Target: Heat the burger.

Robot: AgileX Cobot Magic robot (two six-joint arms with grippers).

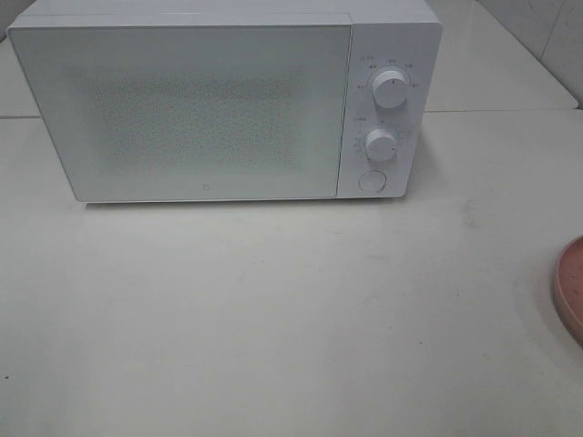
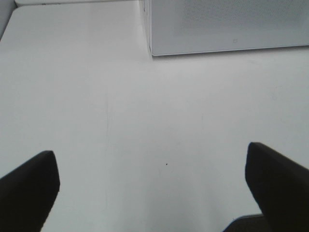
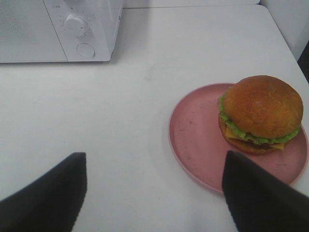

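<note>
On the white counter (image 1: 273, 309) at the back sits a white microwave (image 1: 219, 100), door closed, with two round dials (image 1: 392, 89) stacked above a round button (image 1: 372, 180) on its right panel; there's tiny print around the dials and a small logo mark low on the door, but honestly none of it is readable. Counter is plain off-white, a bit scuffed, with a seam running behind the microwave and what looks like tiled wall in the far right corner. The burger (image 3: 261, 112), with lettuce and cheese poking out under the bun, sits on the far right side of a pink plate (image 3: 193, 140), and from the high camera only the plate's edge peeks in at the right. The right pincer (image 3: 153, 186) is spread wide, holding nothing, and the burger lies ahead of it, just beyond its right-hand finger, not touching. The left pincer (image 2: 152, 186) is wide open too, over bare counter in front of the microwave's left corner.
</note>
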